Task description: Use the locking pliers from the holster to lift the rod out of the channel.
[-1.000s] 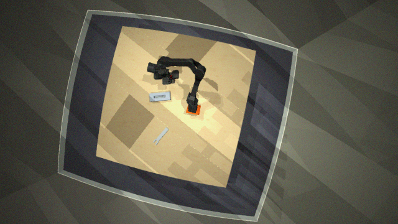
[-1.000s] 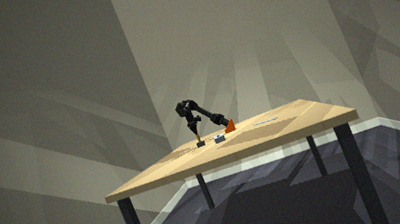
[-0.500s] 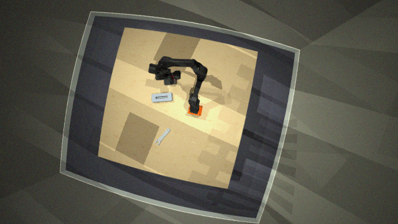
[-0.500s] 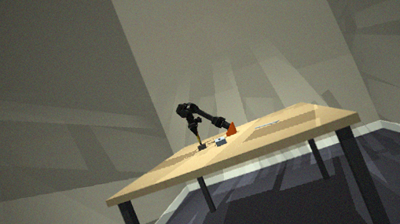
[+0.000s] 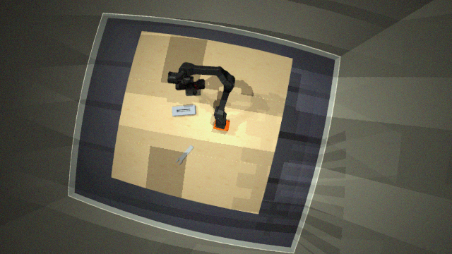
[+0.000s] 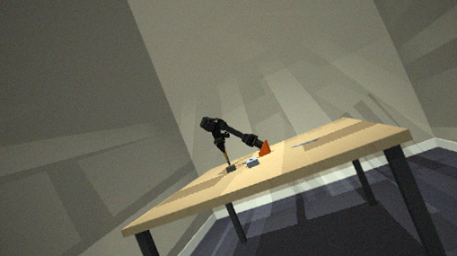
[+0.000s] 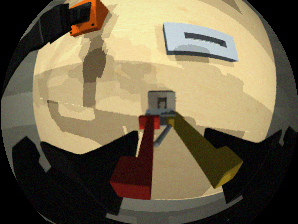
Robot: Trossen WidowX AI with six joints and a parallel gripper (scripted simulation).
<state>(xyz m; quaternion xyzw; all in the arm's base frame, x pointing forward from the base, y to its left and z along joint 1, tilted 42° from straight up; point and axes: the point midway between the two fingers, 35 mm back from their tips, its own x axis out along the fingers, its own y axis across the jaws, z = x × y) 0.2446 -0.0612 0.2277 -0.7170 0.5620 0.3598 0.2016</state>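
The locking pliers (image 6: 226, 156) (image 7: 200, 142) stand upright, with one red and one yellow handle. My gripper (image 6: 222, 148) (image 7: 173, 135) is shut on the pliers' handles near their upper ends. The handles are spread in a V and meet at the grey pliers head. The holster (image 5: 198, 93) (image 6: 231, 168) (image 7: 170, 95) is a small dark grey block below them. Whether the jaw tips are still inside it, I cannot tell. The channel block (image 5: 174, 111) (image 6: 253, 163) (image 7: 174, 48) is pale blue-grey with a narrow dark slot. The rod is not clearly visible in it.
The orange arm base (image 5: 226, 127) (image 6: 264, 150) (image 7: 100, 9) is beyond the channel block. A flat grey tool (image 5: 188, 151) (image 6: 305, 143) with a forked end lies on the table (image 5: 219, 176), far from the gripper. Shadows cross the table top.
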